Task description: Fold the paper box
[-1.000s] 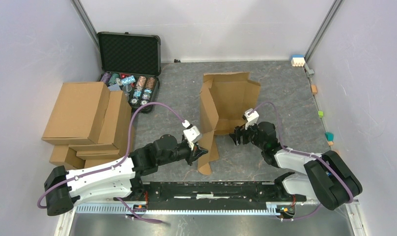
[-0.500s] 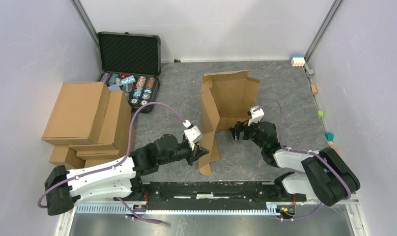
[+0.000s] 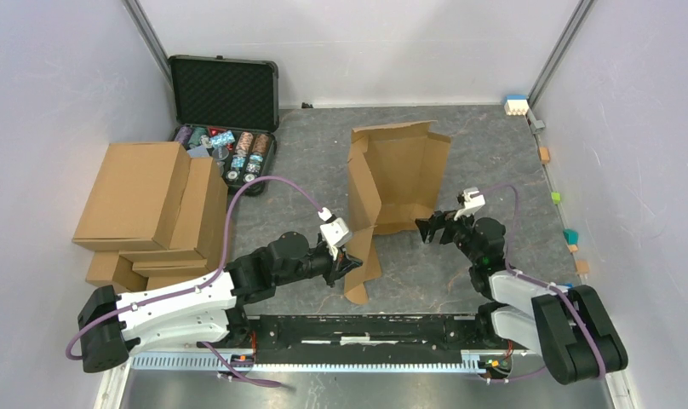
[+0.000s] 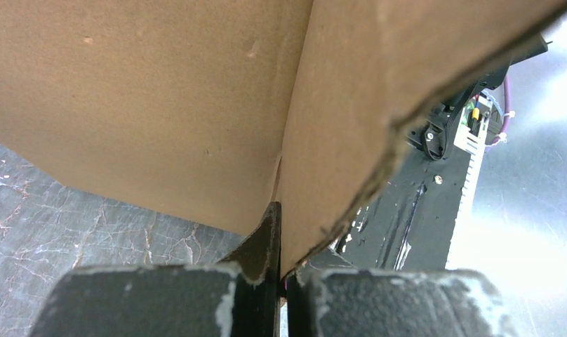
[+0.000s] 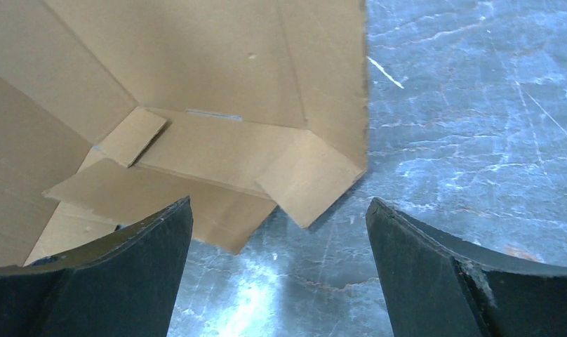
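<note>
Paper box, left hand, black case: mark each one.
paper box point(image 3: 400, 170), top view, inner face of its raised panel.
left hand point(image 3: 347, 263), top view, between the fingertips pinching the box's near flap.
black case point(image 3: 224, 89), top view, foam lining of its open lid.

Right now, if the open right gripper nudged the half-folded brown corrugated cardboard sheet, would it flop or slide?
Panels look stiff, but the brown corrugated cardboard sheet would likely hinge at its creases, where walls stand bent. It seems light, so it may slide or tip, though the left gripper, shut on one flap, should anchor it.
</note>
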Robot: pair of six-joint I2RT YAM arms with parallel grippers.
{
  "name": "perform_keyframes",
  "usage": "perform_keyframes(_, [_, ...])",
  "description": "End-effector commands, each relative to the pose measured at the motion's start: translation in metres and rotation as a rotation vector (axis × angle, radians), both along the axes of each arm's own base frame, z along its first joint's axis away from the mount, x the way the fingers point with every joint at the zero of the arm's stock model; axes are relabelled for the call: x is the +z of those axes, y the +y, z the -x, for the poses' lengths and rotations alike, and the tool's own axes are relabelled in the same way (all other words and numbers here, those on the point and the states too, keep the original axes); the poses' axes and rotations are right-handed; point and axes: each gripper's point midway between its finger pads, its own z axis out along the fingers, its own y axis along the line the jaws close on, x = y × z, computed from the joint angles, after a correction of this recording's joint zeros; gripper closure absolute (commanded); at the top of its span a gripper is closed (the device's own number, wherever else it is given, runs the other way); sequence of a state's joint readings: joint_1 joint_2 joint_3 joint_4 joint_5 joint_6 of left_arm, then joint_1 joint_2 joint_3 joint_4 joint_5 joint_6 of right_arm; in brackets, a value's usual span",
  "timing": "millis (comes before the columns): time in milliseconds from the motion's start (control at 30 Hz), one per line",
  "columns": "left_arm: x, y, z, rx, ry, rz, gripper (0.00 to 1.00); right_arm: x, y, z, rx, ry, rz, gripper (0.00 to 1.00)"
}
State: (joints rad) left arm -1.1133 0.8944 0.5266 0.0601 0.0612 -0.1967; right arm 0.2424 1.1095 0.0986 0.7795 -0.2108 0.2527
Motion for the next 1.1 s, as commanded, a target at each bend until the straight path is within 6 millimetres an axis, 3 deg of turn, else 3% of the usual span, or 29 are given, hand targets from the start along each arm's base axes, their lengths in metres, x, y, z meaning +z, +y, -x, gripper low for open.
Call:
perform_keyframes(0, [0.001,-0.004,0.01,-0.019,0.07,0.011,0.98,0.026,0.002,-0.025,0.035,-0.038,-0.067,0.02])
perform_keyframes(167, [0.001,-0.004,0.01,-0.019,0.071,0.011,0.98,0.027,0.01,-0.053,0.095,-0.017,-0.084,0.02])
perform_keyframes(267, [0.0,-0.004,0.01,-0.023,0.071,0.007,0.98,0.028,0.024,-0.059,0.184,-0.029,-0.108,0.02])
perform_keyframes(333, [0.0,-0.004,0.009,-0.023,0.067,-0.002,0.98,0.026,0.035,-0.057,0.26,-0.023,-0.131,0.02])
perform_keyframes(567, [0.002,-0.005,0.009,-0.023,0.07,-0.006,0.98,0.016,0.045,-0.032,0.314,-0.026,-0.086,0.03])
perform_keyframes(867, [-0.003,0.0,0.012,-0.02,0.082,-0.005,0.98,0.009,0.062,-0.021,0.357,-0.024,0.012,0.17])
perform_keyframes(1067, [-0.001,0.001,0.013,-0.023,0.077,0.0,0.98,-0.003,0.073,-0.017,0.369,0.009,0.089,0.15])
